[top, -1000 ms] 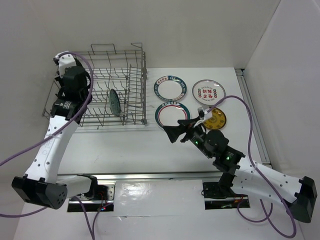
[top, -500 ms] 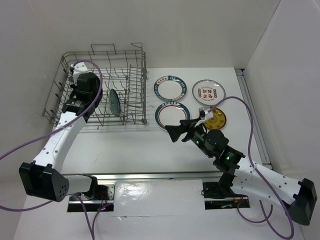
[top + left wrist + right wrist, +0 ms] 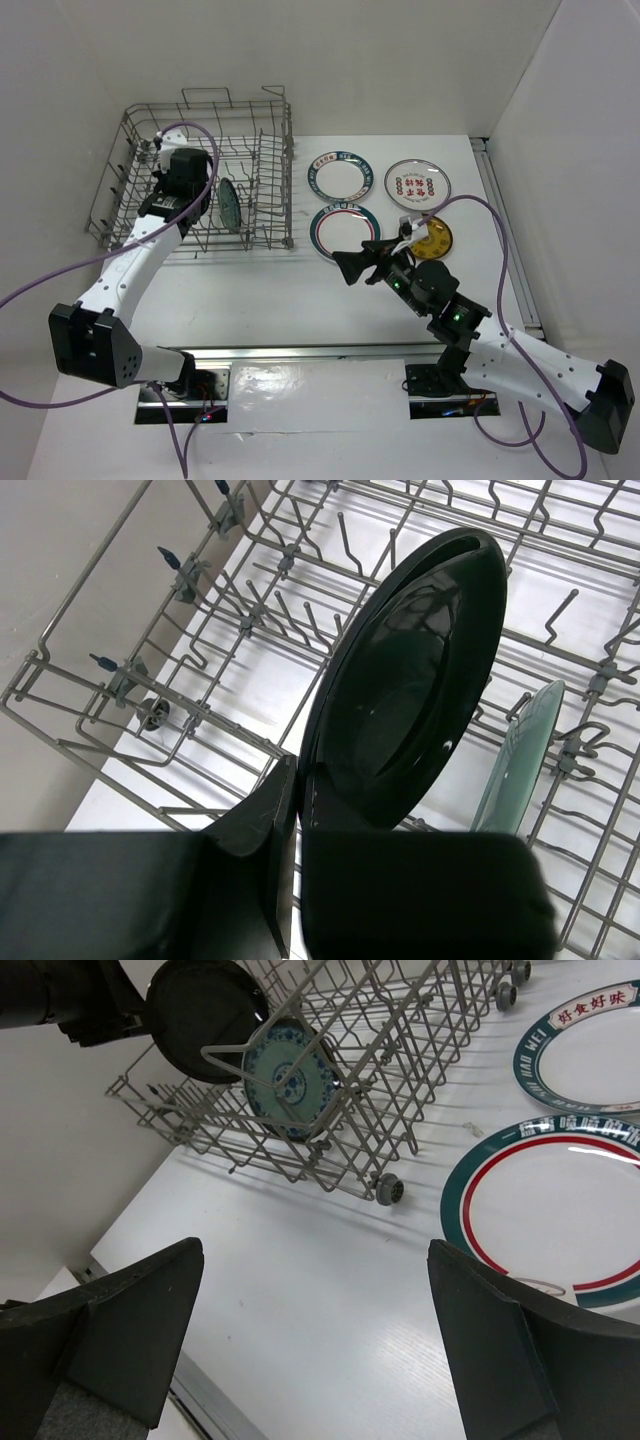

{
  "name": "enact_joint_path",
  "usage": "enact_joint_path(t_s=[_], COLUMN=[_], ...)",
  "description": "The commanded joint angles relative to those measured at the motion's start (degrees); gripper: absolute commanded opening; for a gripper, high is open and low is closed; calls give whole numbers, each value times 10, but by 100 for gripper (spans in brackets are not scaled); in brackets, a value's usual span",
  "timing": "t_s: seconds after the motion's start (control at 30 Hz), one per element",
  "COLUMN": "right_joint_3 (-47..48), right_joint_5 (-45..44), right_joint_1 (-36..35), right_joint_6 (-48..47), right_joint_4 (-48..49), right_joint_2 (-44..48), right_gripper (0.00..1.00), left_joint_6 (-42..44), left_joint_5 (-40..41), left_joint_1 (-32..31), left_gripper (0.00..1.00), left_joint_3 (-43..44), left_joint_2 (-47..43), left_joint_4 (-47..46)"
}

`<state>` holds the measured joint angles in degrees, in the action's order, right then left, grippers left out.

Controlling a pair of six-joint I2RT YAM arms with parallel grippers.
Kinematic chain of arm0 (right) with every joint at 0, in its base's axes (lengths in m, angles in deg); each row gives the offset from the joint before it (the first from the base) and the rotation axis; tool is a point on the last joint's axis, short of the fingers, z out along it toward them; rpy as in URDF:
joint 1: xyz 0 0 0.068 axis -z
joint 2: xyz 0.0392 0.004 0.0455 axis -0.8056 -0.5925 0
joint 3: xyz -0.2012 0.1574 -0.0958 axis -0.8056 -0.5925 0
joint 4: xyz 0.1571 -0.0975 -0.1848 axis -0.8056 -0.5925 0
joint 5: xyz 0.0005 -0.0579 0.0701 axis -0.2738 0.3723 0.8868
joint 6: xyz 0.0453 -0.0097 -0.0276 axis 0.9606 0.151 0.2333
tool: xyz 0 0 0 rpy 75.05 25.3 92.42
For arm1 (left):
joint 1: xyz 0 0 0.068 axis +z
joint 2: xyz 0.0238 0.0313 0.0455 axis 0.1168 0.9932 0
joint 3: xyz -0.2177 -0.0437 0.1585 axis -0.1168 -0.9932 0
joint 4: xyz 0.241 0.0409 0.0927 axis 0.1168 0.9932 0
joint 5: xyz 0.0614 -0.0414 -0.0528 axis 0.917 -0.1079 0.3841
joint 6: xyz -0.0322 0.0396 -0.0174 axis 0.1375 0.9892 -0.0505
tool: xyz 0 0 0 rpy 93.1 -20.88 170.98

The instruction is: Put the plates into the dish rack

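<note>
My left gripper (image 3: 192, 200) (image 3: 297, 780) is shut on the lower rim of a black plate (image 3: 410, 680) (image 3: 205, 1015), holding it on edge over the tines inside the dish rack (image 3: 265, 130) (image 3: 100, 680) (image 3: 400, 1080). A pale teal patterned plate (image 3: 230, 205) (image 3: 520, 760) (image 3: 290, 1075) stands upright in the rack to its right. My right gripper (image 3: 350, 268) (image 3: 315, 1250) hovers open above the table, empty, near a green-rimmed plate (image 3: 345, 230) (image 3: 560, 1210). A second green-rimmed plate (image 3: 339, 178) (image 3: 590, 1045), a red-marked plate (image 3: 417, 183) and a yellow plate (image 3: 430, 237), partly hidden by my right arm, lie flat.
The rack fills the table's back left and has small wheels (image 3: 388, 1189) along its near edge. White walls close in on the left, back and right. A purple cable (image 3: 490, 215) loops over the right side.
My left arm has swung right, from the rack's left edge to over its inside, carrying the black plate. The right arm has stayed put.
</note>
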<state>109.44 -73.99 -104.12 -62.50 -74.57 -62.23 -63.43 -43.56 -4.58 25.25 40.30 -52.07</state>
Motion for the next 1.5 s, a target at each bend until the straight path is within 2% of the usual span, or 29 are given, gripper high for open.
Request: enact_joint_path(t_s=[0.0, 0.27, 0.43, 1.07, 1.13, 1.23, 1.27, 1.37, 1.4, 1.47], right_joint_3=[-8, -8, -14, -19, -19, -19, -19, -19, -19, -13], right_joint_5=[1, 1, -5, -10, -10, -10, -10, -10, -15, -40], right_joint_1=[4, 9, 9, 9, 9, 9, 9, 9, 9, 9], right_joint_6=[-8, -8, -8, -8, -8, -8, -8, -8, -8, 3], right_joint_4=[10, 10, 10, 5, 5, 5, 5, 5, 0, -9], right_joint_2=[13, 19, 25, 40, 40, 40, 40, 40, 40, 34], right_gripper=[100, 100, 100, 100, 100, 100, 100, 100, 100, 100], left_joint_6=[-12, -12, -12, -30, -30, -30, -30, -36, -36, -36], left_joint_5=[35, 44, 84, 98, 98, 93, 82, 77, 77, 77], left_joint_1=[-9, -9, -28, -52, -52, -52, -52, -52, -52, -52], left_gripper=[0, 0, 0, 0, 6, 31, 46, 59, 68, 76], left_joint_3=[4, -1, -1, 11, 11, 16, 16, 16, 16, 16], left_joint_2=[3, 3, 32, 87, 92, 92, 92, 92, 92, 85], left_joint_4=[-24, -24, -18, 13, 20, 25, 25, 32, 32, 37])
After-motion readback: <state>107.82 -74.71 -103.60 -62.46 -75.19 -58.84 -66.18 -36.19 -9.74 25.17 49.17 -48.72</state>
